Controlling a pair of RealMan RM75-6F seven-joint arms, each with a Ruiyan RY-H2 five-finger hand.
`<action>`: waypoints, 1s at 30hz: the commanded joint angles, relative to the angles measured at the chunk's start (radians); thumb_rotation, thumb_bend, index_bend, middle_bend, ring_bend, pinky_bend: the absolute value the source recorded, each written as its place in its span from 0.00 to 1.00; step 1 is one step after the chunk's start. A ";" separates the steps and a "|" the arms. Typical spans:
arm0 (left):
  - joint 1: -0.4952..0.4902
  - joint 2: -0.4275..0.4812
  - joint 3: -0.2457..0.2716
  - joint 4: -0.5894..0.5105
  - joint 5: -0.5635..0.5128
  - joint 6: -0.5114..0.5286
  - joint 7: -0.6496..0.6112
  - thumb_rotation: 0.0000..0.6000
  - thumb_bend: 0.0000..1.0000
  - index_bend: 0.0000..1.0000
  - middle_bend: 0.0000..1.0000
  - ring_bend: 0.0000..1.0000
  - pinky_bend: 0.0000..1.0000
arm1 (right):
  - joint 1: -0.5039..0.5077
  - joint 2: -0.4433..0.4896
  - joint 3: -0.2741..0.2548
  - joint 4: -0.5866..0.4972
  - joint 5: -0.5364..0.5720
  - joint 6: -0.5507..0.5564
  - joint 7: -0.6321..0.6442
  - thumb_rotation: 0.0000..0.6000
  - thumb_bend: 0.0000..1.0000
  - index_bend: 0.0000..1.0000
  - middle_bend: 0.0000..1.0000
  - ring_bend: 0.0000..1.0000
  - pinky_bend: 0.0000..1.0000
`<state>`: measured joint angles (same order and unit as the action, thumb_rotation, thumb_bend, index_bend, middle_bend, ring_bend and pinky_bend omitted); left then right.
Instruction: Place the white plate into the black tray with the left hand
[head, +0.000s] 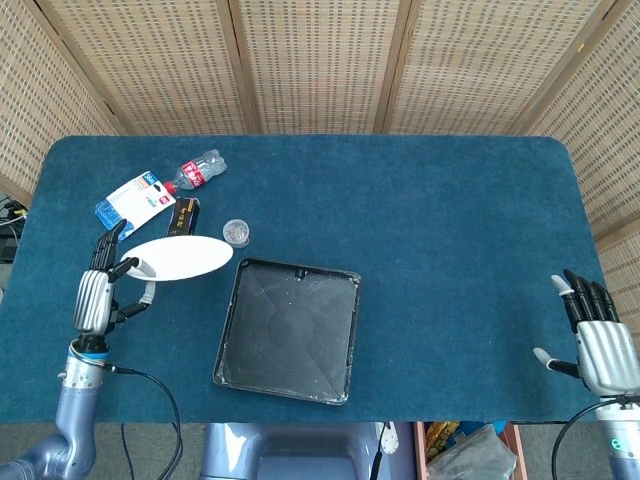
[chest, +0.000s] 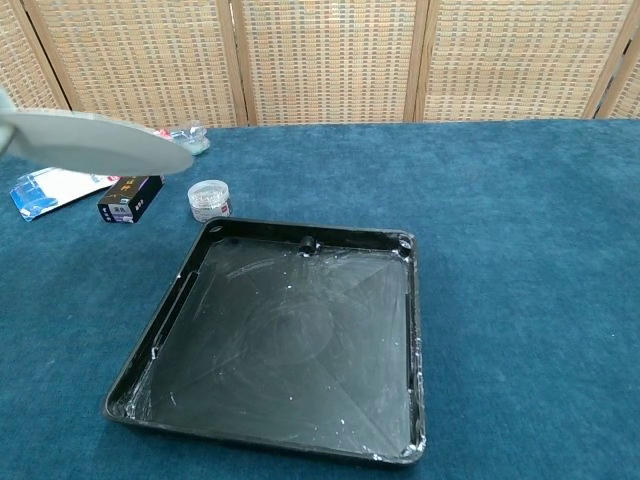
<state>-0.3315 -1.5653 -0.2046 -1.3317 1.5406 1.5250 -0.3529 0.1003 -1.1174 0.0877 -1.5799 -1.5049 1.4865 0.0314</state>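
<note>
My left hand (head: 98, 290) grips the left rim of the white plate (head: 180, 258) and holds it in the air, left of the black tray (head: 289, 330). In the chest view the plate (chest: 95, 141) shows from below at the upper left, well above the table; the hand itself is out of that frame. The black tray (chest: 290, 340) lies empty at the centre of the blue table. My right hand (head: 598, 340) hovers above the table's front right corner, fingers spread, holding nothing.
At the back left lie a plastic bottle (head: 198, 170), a blue and white packet (head: 134, 203), a small black box (head: 183, 220) and a small clear jar (head: 236, 232). The blue table (head: 450, 230) stretches bare to the right of the tray.
</note>
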 joint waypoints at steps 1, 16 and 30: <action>-0.038 0.028 -0.008 -0.097 0.054 0.010 0.066 1.00 0.47 0.68 0.00 0.00 0.00 | 0.001 0.000 0.000 0.001 0.001 -0.001 0.001 1.00 0.00 0.00 0.00 0.00 0.00; -0.100 -0.132 0.116 -0.074 0.140 -0.078 0.204 1.00 0.47 0.68 0.00 0.00 0.00 | 0.002 0.002 0.003 0.002 0.013 -0.009 -0.002 1.00 0.00 0.00 0.00 0.00 0.00; -0.137 -0.253 0.152 0.053 0.124 -0.152 0.175 1.00 0.40 0.62 0.00 0.00 0.00 | 0.004 0.002 0.002 -0.001 0.018 -0.017 -0.007 1.00 0.00 0.00 0.00 0.00 0.00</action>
<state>-0.4647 -1.8135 -0.0561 -1.2830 1.6678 1.3789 -0.1769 0.1046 -1.1152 0.0895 -1.5808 -1.4868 1.4694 0.0240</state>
